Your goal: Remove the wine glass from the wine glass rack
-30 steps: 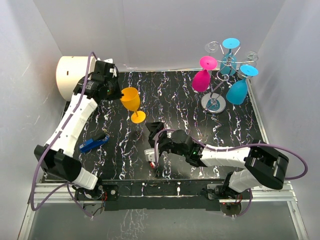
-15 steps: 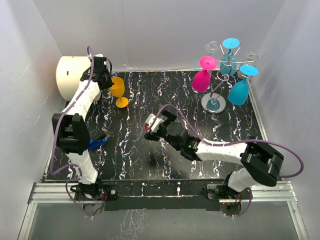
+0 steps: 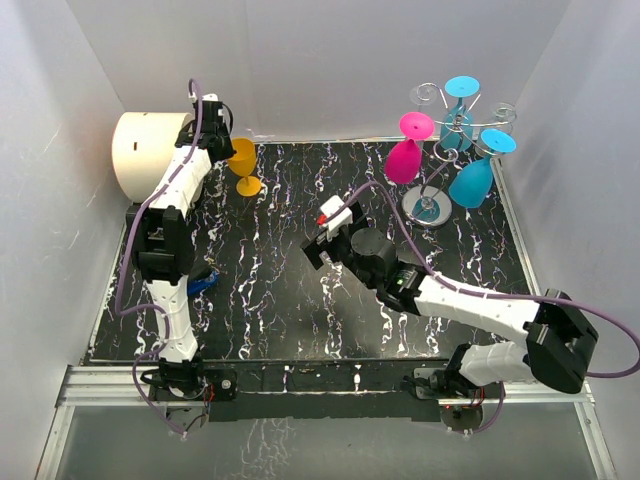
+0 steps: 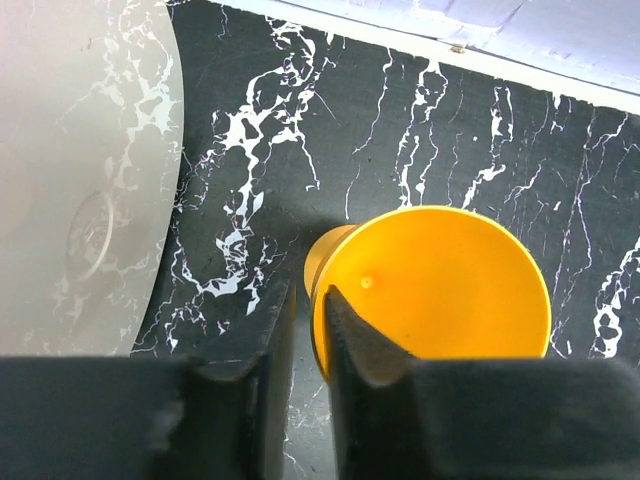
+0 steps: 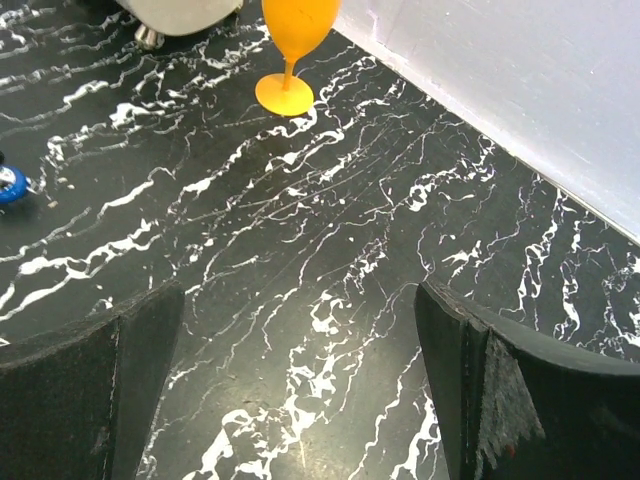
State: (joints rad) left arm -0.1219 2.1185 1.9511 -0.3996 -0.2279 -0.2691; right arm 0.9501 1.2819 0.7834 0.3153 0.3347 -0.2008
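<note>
The right gripper [image 5: 300, 380] hovered over the desk [image 3: 300, 300], nearer than the wine glass rack [image 3: 428, 208] and to its left, with its fingers spread wide and holding nothing. Farther off, well to the left of the rack and beside a white drum [image 3: 145, 152], the left gripper [image 4: 305, 320] had its fingers narrow, pinching the rim of an orange wine glass [image 4: 440, 285]. The foot of that glass appeared to rest on the desk. The rack itself carried a pink glass [image 3: 402, 160] and two cyan glasses [image 3: 472, 183] hanging bowl-down. Judgement: the orange glass was off the rack and at the set-down step. The next move called for parting the left fingers and lifting clear without tipping it.
</note>
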